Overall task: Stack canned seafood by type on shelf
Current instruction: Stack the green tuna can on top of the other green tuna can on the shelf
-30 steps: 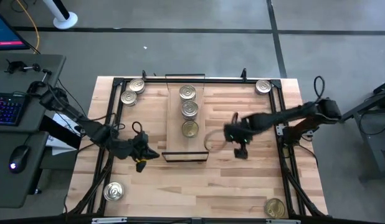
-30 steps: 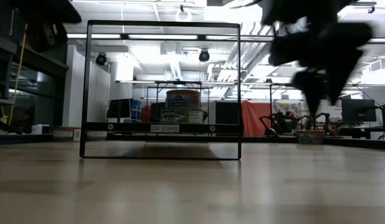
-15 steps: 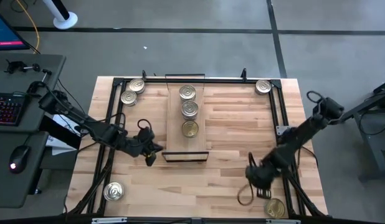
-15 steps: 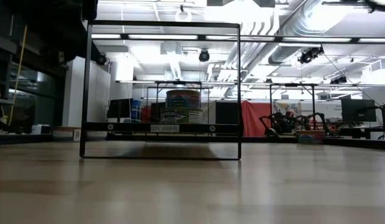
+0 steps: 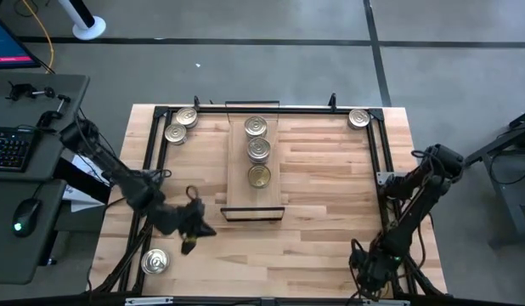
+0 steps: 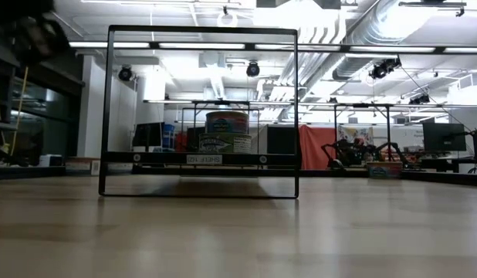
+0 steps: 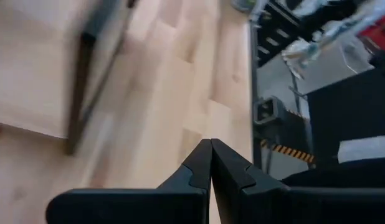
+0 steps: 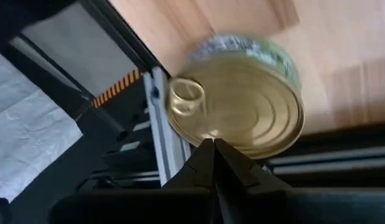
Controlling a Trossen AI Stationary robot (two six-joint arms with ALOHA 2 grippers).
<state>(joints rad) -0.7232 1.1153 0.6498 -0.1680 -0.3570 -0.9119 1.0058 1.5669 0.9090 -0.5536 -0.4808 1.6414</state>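
Six silver-lidded tins: one near the table's front-left corner (image 5: 155,262), two touching at the back-left corner (image 5: 187,116) (image 5: 175,133), two in a row on the shelf (image 5: 254,204) at its far end (image 5: 256,127) (image 5: 259,149), one at the back-right corner (image 5: 359,118). Two gold-lidded tins: one on the shelf nearest its front (image 5: 259,177); one at the front-right corner, hidden under the right arm from above, filling the right wrist view (image 8: 242,93). Left gripper (image 5: 191,239) between front-left tin and shelf, fingers (image 7: 195,171) pressed together, holding nothing. Right gripper (image 8: 212,149) over the gold tin, fingers closed, empty
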